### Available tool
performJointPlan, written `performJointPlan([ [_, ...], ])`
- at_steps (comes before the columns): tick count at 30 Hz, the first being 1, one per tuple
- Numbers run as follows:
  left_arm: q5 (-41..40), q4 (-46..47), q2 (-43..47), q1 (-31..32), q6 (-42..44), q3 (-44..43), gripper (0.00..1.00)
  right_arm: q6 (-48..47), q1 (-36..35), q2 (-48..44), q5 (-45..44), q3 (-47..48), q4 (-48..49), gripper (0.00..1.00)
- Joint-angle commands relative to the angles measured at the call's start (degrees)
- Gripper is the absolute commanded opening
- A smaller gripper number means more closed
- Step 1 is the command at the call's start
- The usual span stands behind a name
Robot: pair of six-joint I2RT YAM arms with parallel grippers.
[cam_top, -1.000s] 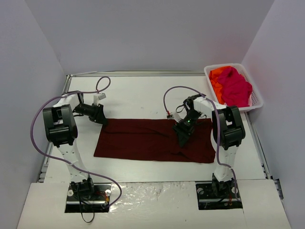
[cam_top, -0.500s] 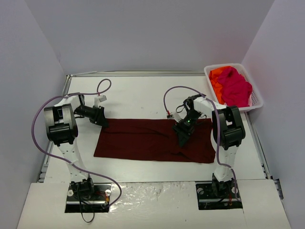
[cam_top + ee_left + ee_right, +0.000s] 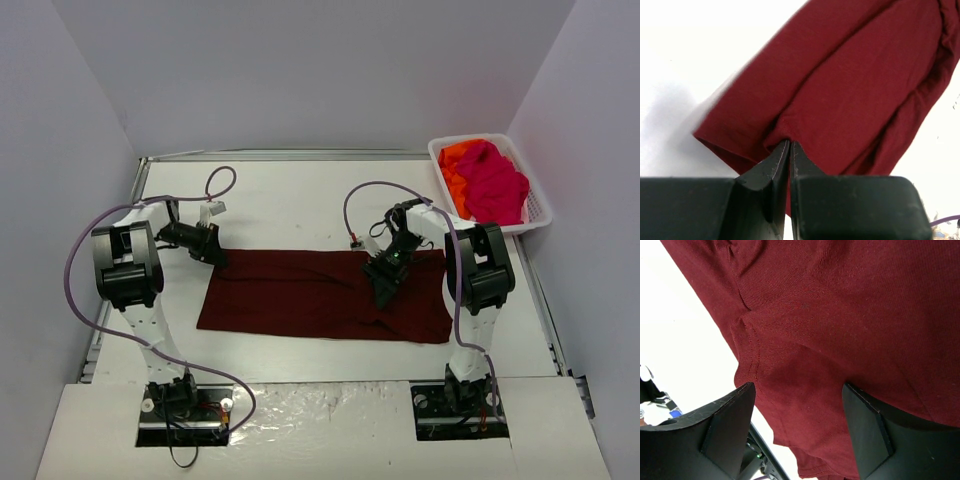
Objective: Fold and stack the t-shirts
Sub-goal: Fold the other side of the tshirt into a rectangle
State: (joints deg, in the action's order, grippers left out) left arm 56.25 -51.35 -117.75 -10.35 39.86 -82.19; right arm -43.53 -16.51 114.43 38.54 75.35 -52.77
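Observation:
A dark maroon t-shirt (image 3: 300, 295) lies flat as a long folded band across the table. My left gripper (image 3: 214, 254) is at its far left corner. In the left wrist view the jaws (image 3: 789, 142) are pressed together, pinching a small pucker of the maroon cloth (image 3: 850, 90). My right gripper (image 3: 383, 292) is open, low over the shirt's right part. The right wrist view shows its fingers (image 3: 797, 387) wide apart with maroon cloth (image 3: 840, 315) and a stitched hem between them. A pink t-shirt (image 3: 495, 180) and an orange one (image 3: 455, 165) lie bunched in the basket.
The white lattice basket (image 3: 540, 222) stands at the far right against the wall. Purple cables loop from both arms above the table. Walls close in the back and both sides. White table (image 3: 290, 200) shows behind the shirt.
The left arm has shifted slightly to the front and right with its gripper still at the shirt's corner. The right arm and the shirt look unchanged.

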Motion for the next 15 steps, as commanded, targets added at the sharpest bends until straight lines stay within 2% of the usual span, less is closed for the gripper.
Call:
performJointPlan([
  [1,1.4,-2.5,7.5,0.2,2.6,1.1,0.02,-0.8,0.3,2.7,-4.5,-2.7,1.1,0.67],
  [9,0.7,-6.0,13.0,0.2,8.1,4.0,0.02,-0.6,0.3,3.3,-5.0,-2.7,1.4,0.67],
  [15,-0.6,-9.9,12.9,0.2,15.0,6.2,0.02,-0.4,0.3,3.5,-5.2,-2.8,1.5,0.67],
])
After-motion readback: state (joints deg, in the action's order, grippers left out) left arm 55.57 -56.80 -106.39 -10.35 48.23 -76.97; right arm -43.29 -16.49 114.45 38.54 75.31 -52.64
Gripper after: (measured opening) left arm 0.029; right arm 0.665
